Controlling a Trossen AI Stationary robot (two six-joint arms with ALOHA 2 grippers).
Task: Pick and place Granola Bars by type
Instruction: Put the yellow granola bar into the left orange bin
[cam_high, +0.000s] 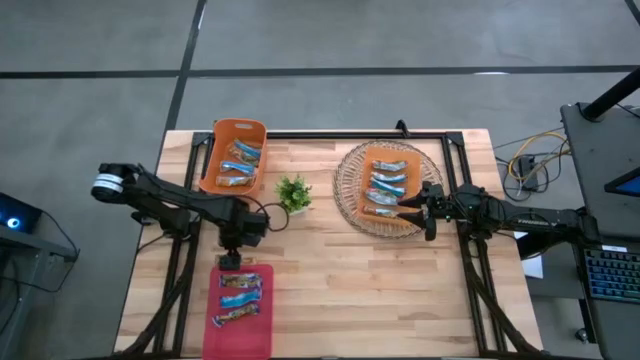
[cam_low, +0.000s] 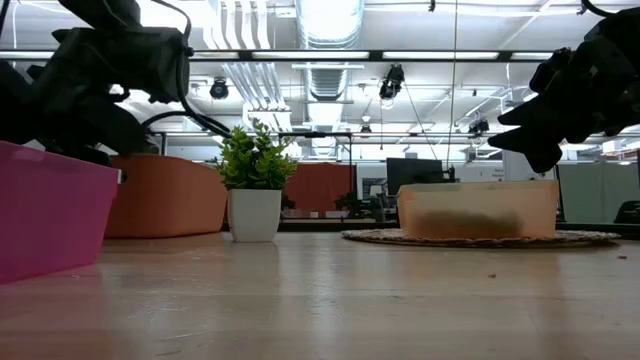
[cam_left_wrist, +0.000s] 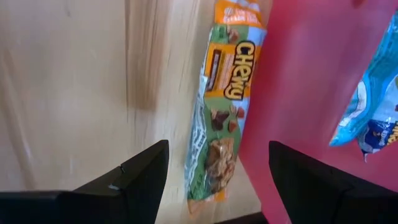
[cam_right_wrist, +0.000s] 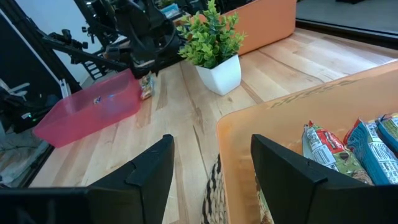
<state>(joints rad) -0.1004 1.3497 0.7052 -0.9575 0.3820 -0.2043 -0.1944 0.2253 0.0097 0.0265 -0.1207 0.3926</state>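
A: Chewy bar (cam_left_wrist: 221, 112) first, green-and-orange wrapper, lying on the bare table (cam_high: 400, 290) right against the outer wall of the pink bin (cam_high: 242, 335), not in it. My left gripper (cam_left_wrist: 217, 171) hangs above it, fingers apart, nothing between them.

B: Other bars?

A: Three in the pink bin, one blue, two mostly brown-gold. Some in the orange bin (cam_high: 222, 135) at the far left. More in the orange tray (cam_high: 372, 155) sitting on the woven mat (cam_high: 350, 180).

B: Your right side?

A: My right gripper (cam_high: 412, 210) is at the tray's near wall, fingers apart, empty, above the rim.

B: Risks?

A: I'd say the Chewy bar is the problem. It hugs the bin wall, so one finger may come down on the rim, or shove the bin sideways. Slick wrapper could also squirt out of a pinch. On the right, closing low could clip the tray wall and drag it off the mat. Small plant (cam_high: 293, 192) stands between, well clear of both.
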